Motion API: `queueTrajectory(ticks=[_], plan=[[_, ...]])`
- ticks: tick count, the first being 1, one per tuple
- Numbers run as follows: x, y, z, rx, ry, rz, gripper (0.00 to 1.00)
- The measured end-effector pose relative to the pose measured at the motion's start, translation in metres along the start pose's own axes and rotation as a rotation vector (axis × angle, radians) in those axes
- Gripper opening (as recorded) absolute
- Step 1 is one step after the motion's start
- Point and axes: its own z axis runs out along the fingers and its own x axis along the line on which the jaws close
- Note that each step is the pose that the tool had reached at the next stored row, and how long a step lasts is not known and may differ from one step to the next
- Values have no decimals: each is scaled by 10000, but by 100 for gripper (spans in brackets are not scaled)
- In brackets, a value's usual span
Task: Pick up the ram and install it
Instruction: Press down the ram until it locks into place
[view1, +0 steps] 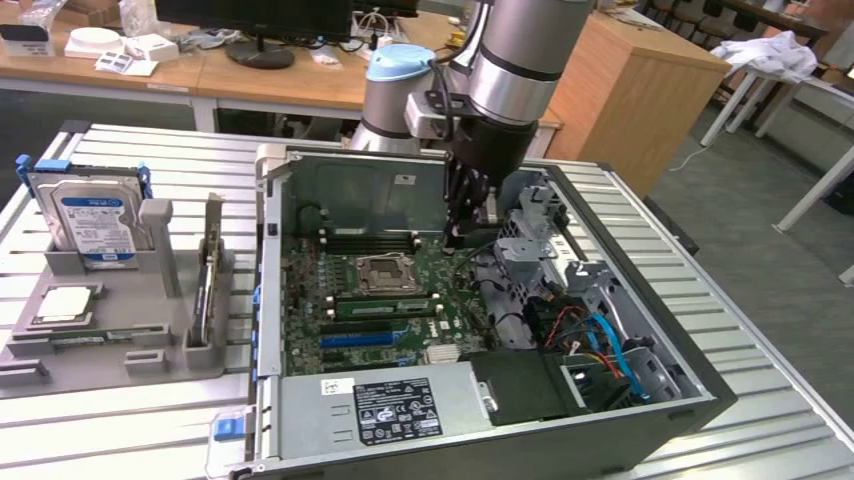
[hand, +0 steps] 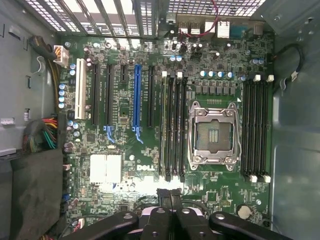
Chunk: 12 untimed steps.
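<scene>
My gripper (view1: 461, 238) hangs over the open computer case (view1: 694, 400), above the far edge of the motherboard (view1: 347, 290). Its black fingers (hand: 162, 196) are pressed together, and I cannot make out anything between them. A ram stick (view1: 91, 341), green with dark chips, lies flat in the grey holder (view1: 160, 355) at the exterior view's left, well away from the gripper. Another thin board (view1: 208, 270) stands on edge in that holder. One green stick (view1: 387, 306) sits in a slot beside the CPU socket (hand: 212, 134). The black memory slots (hand: 256, 130) on the socket's other side stand open.
A silver-and-blue hard drive (view1: 94, 215) stands upright at the back of the holder, and a square silver processor (view1: 64, 303) lies in front of it. Inside the case are the power supply (view1: 387, 405), blue and orange cables (view1: 607, 345) and a drive cage (view1: 534, 225).
</scene>
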Motion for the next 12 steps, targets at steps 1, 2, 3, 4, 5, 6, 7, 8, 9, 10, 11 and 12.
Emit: queueTrajectory(ticks=[1, 2, 3, 4, 5, 6, 7, 8, 9, 10, 11, 12], plan=[[0, 0, 4, -1, 0, 0, 10], [0, 0, 8, -1, 1, 1, 10], [0, 0, 10, -1, 2, 1, 10], [1, 0, 13, -1, 2, 1, 10], [1, 0, 16, -1, 1, 1, 10], [1, 0, 19, 0, 0, 1, 10], [1, 0, 21, 0, 1, 1, 10], [1, 0, 25, 0, 0, 1, 10], [1, 0, 28, -1, 0, 1, 10], [1, 0, 31, 0, 0, 1, 10], [1, 0, 34, 0, 0, 1, 10], [1, 0, 37, 0, 0, 1, 10]])
